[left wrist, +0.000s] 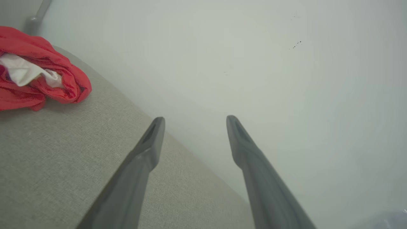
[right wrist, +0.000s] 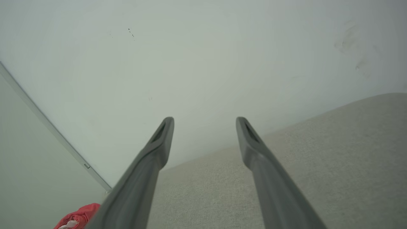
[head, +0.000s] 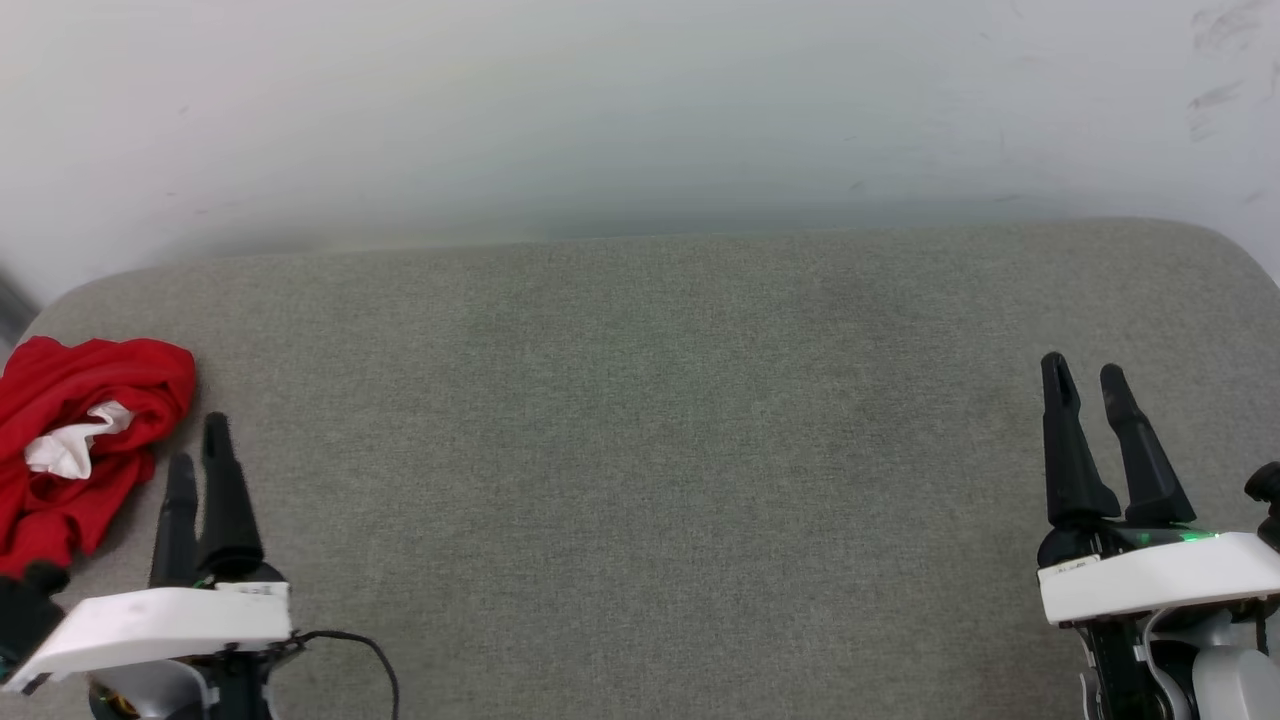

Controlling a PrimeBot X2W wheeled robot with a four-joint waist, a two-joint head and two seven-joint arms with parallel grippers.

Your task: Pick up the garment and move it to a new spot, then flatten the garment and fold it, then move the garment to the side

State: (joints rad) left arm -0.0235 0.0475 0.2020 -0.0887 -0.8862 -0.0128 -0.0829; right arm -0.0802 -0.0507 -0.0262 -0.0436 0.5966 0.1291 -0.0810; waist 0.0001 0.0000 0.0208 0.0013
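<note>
A bright red sports jersey with a fold of white fabric showing in its middle (head: 85,440) lies crumpled in a loose heap at the far left edge of a wide grey-green fabric-covered surface with rounded corners (head: 650,420), close to its back left corner and partly cut off by the edge of the head view. The left gripper (head: 198,445) sits well above the surface just beside the jersey's right side, its two long dark fingers pointing toward the pale, lightly scuffed wall (head: 600,100) behind. No finger touches the cloth. In the left wrist view these fingers are spread wide with nothing between them, and the jersey lies off to the upper left, apart from both tips. A thin black cable (head: 370,650) loops from the white wrist housing of that arm. The right gripper (head: 1084,370) is well apart from the jersey, at the opposite side of the surface near its right edge, fingers also pointing toward the wall. Its wrist view shows them spread wide and empty, and a small patch of the red cloth shows in that view's bottom left corner. A small green light (head: 1190,537) glows on the right wrist housing.
</note>
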